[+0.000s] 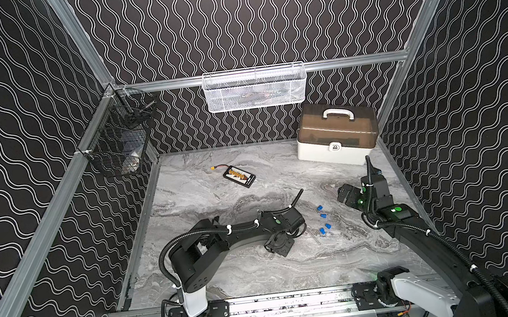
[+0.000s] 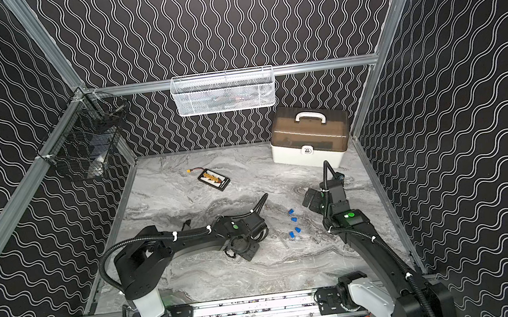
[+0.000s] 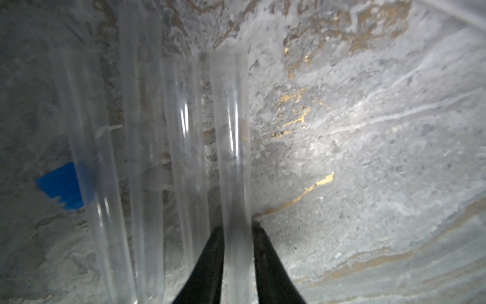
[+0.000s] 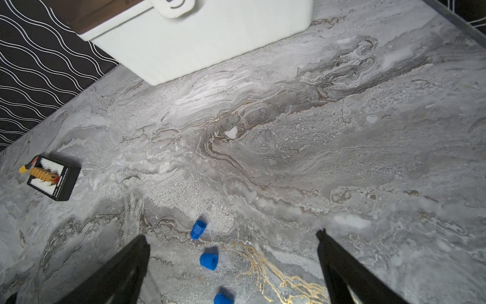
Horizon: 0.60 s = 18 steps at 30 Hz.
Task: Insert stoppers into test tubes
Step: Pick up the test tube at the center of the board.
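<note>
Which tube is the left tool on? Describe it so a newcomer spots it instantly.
On the grey marble tabletop, the left arm's tool reaches down to a row of clear thin test tubes lying side by side. Take the end tube, farthest from the bright blue plastic stopper. Alone among them, it sits between the tool's two black fingertips.

Robot test cell, lab sort. Booth built of aluminium frame rails (image 1: 255,73) and black walls (image 1: 261,16) printed with white wavy lines, closed on three sides. Marble-look tabletop (image 1: 291,260). Left arm (image 1: 242,233) and right arm (image 1: 398,217), both black, bolted to a metal base rail (image 1: 290,303) at the front edge. White basket (image 1: 255,88) and black basket (image 1: 118,139) hang from the frame. Clear test tubes (image 3: 231,131) and blue stoppers (image 1: 319,208) lie on the top.
</note>
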Tool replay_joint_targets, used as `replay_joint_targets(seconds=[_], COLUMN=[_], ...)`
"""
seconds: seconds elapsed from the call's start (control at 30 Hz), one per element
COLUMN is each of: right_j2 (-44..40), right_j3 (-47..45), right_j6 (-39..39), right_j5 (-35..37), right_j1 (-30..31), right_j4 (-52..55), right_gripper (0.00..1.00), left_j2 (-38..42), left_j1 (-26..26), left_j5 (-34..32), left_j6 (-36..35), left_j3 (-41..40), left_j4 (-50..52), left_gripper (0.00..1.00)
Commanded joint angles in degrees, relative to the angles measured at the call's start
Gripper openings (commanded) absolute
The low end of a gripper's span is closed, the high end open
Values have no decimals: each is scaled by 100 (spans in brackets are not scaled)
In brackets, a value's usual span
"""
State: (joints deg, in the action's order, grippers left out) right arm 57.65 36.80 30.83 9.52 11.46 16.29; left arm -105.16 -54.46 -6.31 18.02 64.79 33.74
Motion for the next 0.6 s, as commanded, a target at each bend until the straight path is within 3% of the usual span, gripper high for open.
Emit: replay_joint_targets(seconds=[0.0, 0.57], right_j2=[-21, -113], right_j3=[-21, 2], right_j6=[71, 31], right_j5=[-40, 9], right_j1=[1, 0], right_j4=[-12, 131], right_gripper=[99, 99], left_j2=[-91, 15], left_j1=[-3, 0], left_j5=[-72, -37], left_j6=[44, -112], left_j3=[-35, -144], left_j4=[1, -64], left_gripper=[24, 19])
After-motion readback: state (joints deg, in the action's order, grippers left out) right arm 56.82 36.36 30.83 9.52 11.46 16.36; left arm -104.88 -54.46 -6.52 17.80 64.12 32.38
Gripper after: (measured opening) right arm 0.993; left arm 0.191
